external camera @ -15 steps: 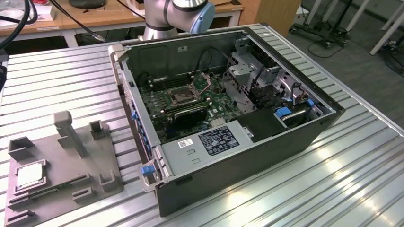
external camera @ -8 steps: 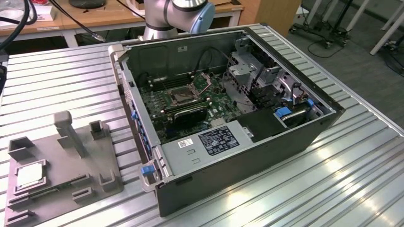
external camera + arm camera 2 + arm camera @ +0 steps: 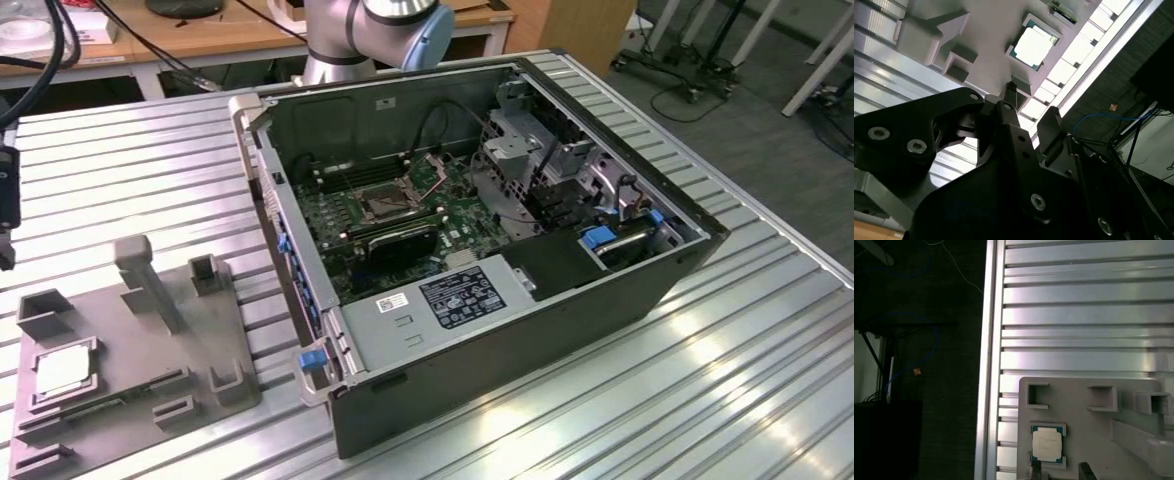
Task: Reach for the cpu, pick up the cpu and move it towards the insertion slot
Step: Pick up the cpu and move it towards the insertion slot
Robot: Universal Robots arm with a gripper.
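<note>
Ribbed aluminium bench [image 3: 747,380] carries a grey fixture plate [image 3: 123,348] holding the cpu [image 3: 1047,445]; the gripper [image 3: 1061,472] hovers near it, fingers [image 3: 1036,472] spread apart and empty.

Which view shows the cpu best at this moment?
The first wrist view: the cpu sits face-on in its grey fixture, all edges visible. The second wrist view catches the cpu under bright glare. The exterior view shows it at a slant.
</note>
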